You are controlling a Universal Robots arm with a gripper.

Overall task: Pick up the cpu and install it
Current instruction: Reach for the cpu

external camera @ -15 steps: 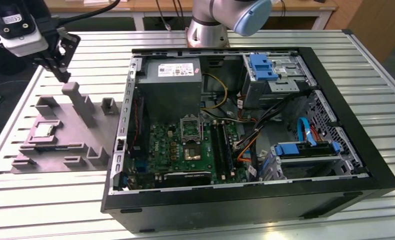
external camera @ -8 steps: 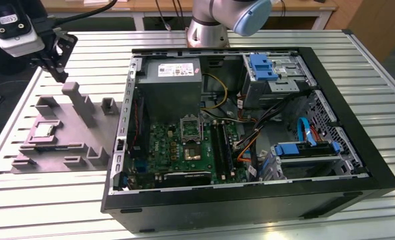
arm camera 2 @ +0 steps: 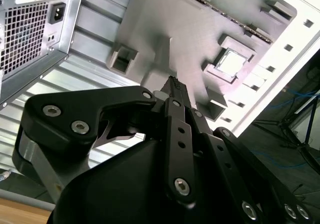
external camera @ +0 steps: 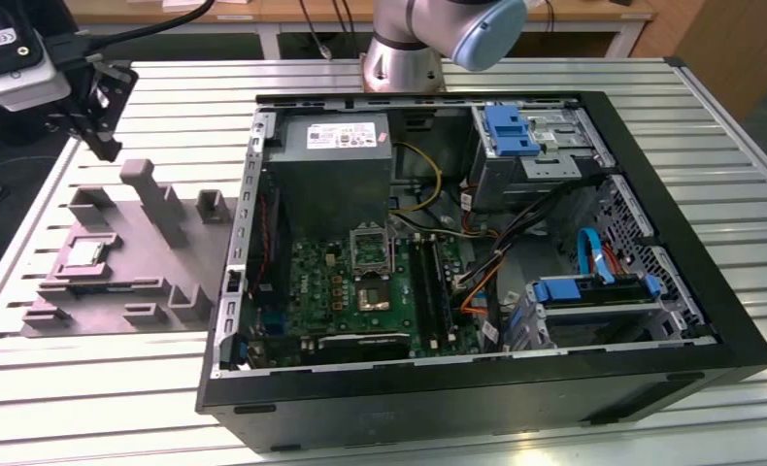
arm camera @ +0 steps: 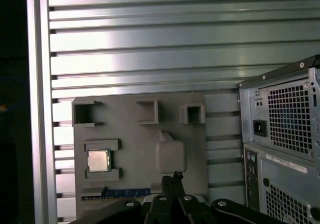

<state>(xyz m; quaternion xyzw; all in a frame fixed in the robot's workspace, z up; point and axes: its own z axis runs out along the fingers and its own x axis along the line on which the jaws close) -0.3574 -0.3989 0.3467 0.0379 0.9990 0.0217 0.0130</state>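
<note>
At ten o'clock in the exterior view we see the jaws closed, gripping nothing, over the grey plate [external camera: 131, 260]. The cpu [external camera: 85, 254] lies in a pocket at the plate's nine o'clock side. The open computer case [external camera: 487, 398] stands at the plate's three o'clock on the tabletop [external camera: 85, 388].

cpu [external camera: 85, 254] on fixture plate [external camera: 131, 277] beside case [external camera: 487, 403]

Gripper [external camera: 104, 149] near grey fixture plate [external camera: 131, 264], cpu [external camera: 85, 254] in its recess.
</note>
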